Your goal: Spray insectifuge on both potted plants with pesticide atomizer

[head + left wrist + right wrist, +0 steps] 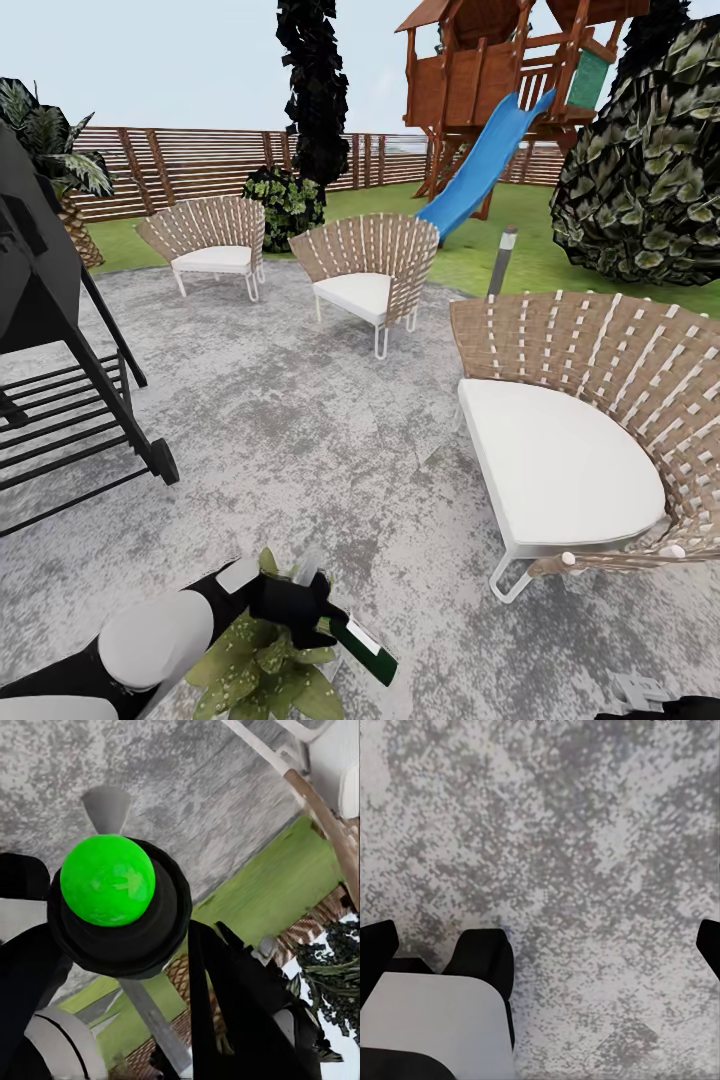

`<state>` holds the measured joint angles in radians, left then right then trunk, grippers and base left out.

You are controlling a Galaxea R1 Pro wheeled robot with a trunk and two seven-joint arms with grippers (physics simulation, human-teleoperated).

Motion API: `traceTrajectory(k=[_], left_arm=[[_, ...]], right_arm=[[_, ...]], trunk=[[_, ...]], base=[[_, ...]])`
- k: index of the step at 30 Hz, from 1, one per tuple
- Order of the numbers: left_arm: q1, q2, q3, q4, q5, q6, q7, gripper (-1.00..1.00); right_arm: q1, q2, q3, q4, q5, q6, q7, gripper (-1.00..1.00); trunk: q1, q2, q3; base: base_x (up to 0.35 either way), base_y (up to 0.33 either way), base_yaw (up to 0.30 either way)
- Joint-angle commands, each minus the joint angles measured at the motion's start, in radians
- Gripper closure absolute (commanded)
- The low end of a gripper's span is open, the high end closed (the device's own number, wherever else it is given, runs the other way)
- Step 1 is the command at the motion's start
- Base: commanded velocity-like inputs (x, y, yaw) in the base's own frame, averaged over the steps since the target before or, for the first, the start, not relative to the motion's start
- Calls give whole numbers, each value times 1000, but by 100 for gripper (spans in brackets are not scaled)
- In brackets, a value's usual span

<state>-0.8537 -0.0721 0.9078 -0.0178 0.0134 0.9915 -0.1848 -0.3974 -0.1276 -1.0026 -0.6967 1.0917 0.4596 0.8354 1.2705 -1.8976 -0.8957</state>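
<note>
Left arm (150, 640): smooth rounded light-grey shell over the forearm, black segments on either side of it, a small pale band at the wrist joint. Left claw (300, 600): matte black, angular housing. In the left wrist view its fingers (240, 1020) are black, long and wedge-shaped, and the link behind is white with a thin dark seam line. Right wrist view: black rounded blocks around a flat light-grey panel (435, 1027) with softened corners.
</note>
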Motion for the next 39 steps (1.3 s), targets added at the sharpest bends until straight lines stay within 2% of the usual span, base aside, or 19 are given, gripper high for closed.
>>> traceTrajectory(k=[1,5,9,14,22,39], left_arm=[[13,0,-1,-2,4,4,-5,100],[30,3,-2,-2,3,4,-4,100],[31,27,-3,-2,2,4,-4,100],[31,33,-2,-3,2,4,-4,100],[30,34,-1,-4,3,4,-5,100],[31,26,-1,-4,2,4,-5,100]], right_arm=[[-1,1,-4,-1,5,2,7,-100],[-1,0,-4,-1,6,2,7,-100],[-1,0,-4,-1,6,2,6,-100],[-1,1,-4,-1,6,2,7,-100],[-1,1,-4,-1,7,2,7,-100],[-1,2,-4,-1,7,2,7,-100]], trunk=[[0,0,-1],[0,0,-1],[0,0,-1],[0,0,-1],[0,0,-1],[0,0,-1]], base=[[0,0,0],[0,0,0],[0,0,0],[0,0,0],[-37,25,0],[-256,183,0]])
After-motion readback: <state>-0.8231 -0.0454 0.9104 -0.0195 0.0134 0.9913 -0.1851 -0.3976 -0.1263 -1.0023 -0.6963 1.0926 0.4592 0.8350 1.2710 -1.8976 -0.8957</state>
